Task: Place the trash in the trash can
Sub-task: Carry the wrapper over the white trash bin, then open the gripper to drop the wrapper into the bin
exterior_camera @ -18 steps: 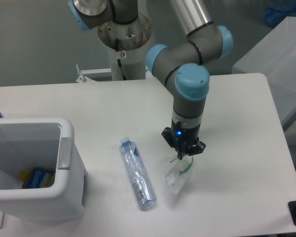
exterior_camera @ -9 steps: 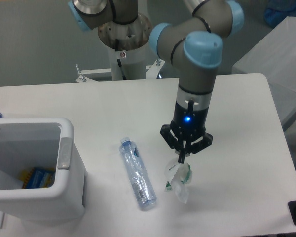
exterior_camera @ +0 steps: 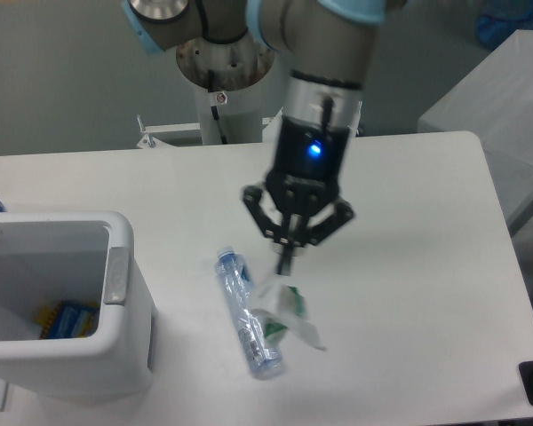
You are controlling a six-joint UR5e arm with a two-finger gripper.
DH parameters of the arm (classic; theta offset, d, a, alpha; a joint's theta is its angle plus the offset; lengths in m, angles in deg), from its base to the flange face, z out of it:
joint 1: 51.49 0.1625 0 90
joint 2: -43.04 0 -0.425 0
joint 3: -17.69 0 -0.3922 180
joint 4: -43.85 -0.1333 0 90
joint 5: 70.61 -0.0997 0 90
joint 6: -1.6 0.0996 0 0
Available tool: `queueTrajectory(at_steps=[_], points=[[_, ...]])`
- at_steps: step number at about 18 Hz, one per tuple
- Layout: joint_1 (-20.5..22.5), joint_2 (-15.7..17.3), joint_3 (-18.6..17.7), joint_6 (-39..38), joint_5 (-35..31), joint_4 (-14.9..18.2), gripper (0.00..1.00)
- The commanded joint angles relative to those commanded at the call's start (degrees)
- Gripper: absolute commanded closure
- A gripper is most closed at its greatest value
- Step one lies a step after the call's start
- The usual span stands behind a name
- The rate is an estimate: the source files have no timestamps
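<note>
Wrapper (exterior_camera: pixel 284 311) hangs pinched in the gripper (exterior_camera: pixel 285 266) above the bottle (exterior_camera: pixel 245 312); bin (exterior_camera: pixel 115 275) left

You are looking at a soft, slightly grainy picture under even, cool overhead light. The white bench (exterior_camera: pixel 426 231) is glowing pale without hard glare, shadows are lying faint beneath things, and the gripper (exterior_camera: pixel 287 266) and its arm are smearing with motion blur

A single fixed camera looks down from high in front at the white table (exterior_camera: pixel 426 204), facing the arm's base (exterior_camera: pixel 224 62) at 12 o'clock, moderately near.
</note>
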Motion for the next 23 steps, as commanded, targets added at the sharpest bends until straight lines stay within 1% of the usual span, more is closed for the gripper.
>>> queueTrajectory(at_steps=[3, 5, 7, 9, 12, 15, 17, 18, 19, 20, 21, 22, 23], points=[[-4.0, 1.4, 0.0, -2.0, 0.2, 0.0, 1.0], [-7.8, 2.2, -0.5, -2.2, 0.2, 0.0, 1.0], [-11.2, 2.4, -1.4, -2.7, 0.2, 0.1, 1.0], [-13.1, 2.5, -2.7, -2.7, 0.0, 0.0, 1.0], [-16.6, 1.3, -3.0, -2.8, 0.1, -0.1, 1.0], [-17.8, 1.1, -4.0, -2.6, 0.1, -0.1, 1.0], [-17.8, 0.9, -4.5, -2.6, 0.1, -0.1, 0.92], [-17.8, 0.7, -5.1, -2.6, 0.1, -0.1, 0.91], [-17.8, 0.6, -5.4, -2.1, 0.0, -0.1, 0.88], [-17.8, 0.4, -5.4, -2.0, 0.0, -0.1, 0.76], [-17.8, 0.1, -5.4, -1.9, 0.0, -0.2, 0.62], [-17.8, -0.2, -5.1, -1.9, -0.1, -0.2, 0.39], [-17.8, -0.3, -4.7, -2.0, -0.3, -0.3, 0.24]])
